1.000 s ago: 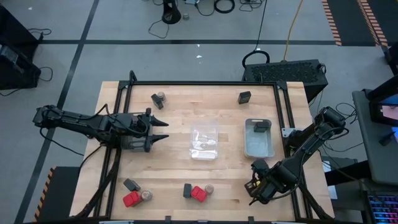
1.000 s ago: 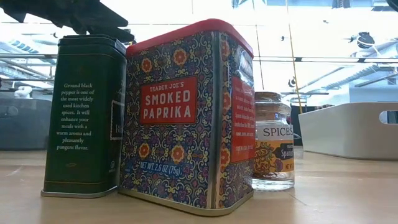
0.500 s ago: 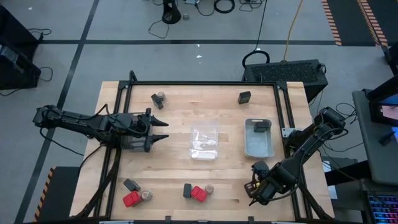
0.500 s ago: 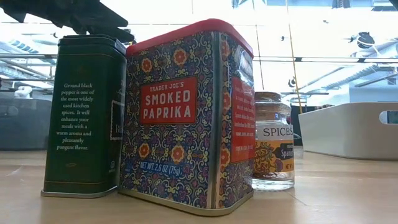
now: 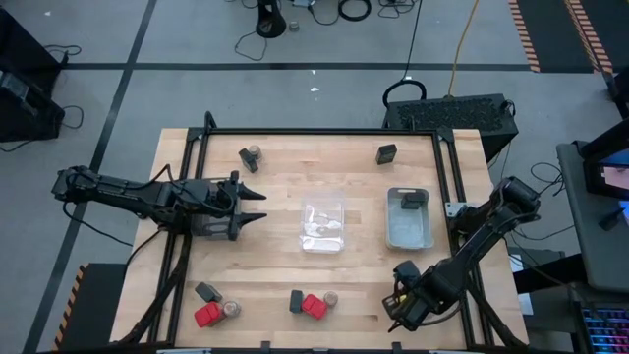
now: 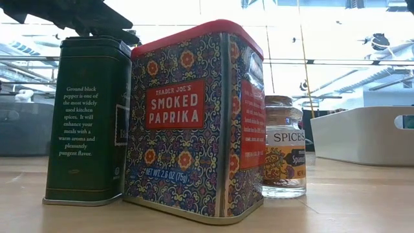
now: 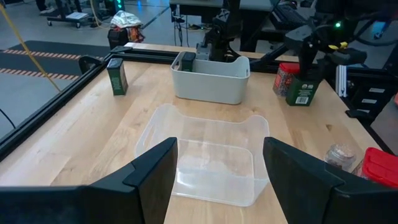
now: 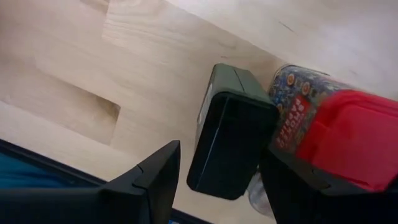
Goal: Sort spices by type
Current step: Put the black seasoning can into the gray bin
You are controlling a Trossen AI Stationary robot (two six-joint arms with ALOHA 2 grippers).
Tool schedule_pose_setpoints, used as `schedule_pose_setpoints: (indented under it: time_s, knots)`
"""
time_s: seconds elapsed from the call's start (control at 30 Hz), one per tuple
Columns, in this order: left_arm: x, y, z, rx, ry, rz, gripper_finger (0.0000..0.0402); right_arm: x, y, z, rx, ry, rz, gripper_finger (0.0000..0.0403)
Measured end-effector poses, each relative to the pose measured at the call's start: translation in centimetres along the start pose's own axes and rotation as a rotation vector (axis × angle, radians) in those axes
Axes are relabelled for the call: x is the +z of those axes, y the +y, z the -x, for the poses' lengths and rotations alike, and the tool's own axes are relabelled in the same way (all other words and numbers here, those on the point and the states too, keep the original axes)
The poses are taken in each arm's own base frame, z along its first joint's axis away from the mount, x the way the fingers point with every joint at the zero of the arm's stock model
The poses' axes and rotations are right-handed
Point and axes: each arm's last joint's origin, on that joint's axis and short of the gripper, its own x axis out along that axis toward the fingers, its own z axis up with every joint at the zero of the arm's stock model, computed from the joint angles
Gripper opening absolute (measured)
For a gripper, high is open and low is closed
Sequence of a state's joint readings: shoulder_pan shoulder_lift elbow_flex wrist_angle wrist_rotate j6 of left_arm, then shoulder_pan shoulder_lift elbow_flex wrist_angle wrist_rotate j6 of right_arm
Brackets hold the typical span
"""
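My right claw [image 5: 401, 313] hangs in the lower right of the high view, fingers apart and holding nothing. Its wrist view shows a black box [image 8: 229, 138] touching a red box [image 8: 339, 137]. My left claw [image 5: 257, 206], also open and empty, waits at the left, facing the clear tray [image 5: 322, 225]. The grey tray [image 5: 409, 232] holds one black box [image 5: 411, 201].

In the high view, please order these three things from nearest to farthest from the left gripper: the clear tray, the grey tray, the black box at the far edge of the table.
From the left gripper:
1. Clear tray, at the table's middle, nearest.
2. Grey tray, further to the right.
3. Black box, at the far edge toward the right; almost as far as the grey tray, too close to call.
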State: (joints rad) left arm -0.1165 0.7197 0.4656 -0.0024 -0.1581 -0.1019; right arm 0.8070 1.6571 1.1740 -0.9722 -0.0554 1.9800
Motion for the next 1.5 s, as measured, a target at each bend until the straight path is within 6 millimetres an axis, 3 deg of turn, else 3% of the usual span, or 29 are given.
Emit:
schedule_pose_setpoints:
  time_s: [0.27, 0.63, 0.83, 1.13, 1.5]
  knots:
    - [0.0, 0.0, 0.0, 0.0, 0.0, 0.001, 0.0241, 0.4, 0.2, -0.3, -0.015, -0.004, 0.054, 0.0194]
    - [0.0, 0.0, 0.0, 0.0, 0.0, -0.002, 0.0241, 1.2, 0.6, -0.1, -0.018, 0.031, 0.12, 0.0108]
    - [0.0, 0.0, 0.0, 0.0, 0.0, -0.002, 0.0241, 2.0, 1.1, 0.2, 0.006, 0.046, 0.208, 0.0102]
    - [0.0, 0.0, 0.0, 0.0, -0.001, -0.001, 0.0241, 5.7, 3.1, 5.5, 0.101, -0.022, 0.419, 0.0103]
    - [0.0, 0.0, 0.0, 0.0, 0.0, -0.001, 0.0241, 10.9, 1.5, 12.8, -0.168, -0.171, 0.686, 0.0106]
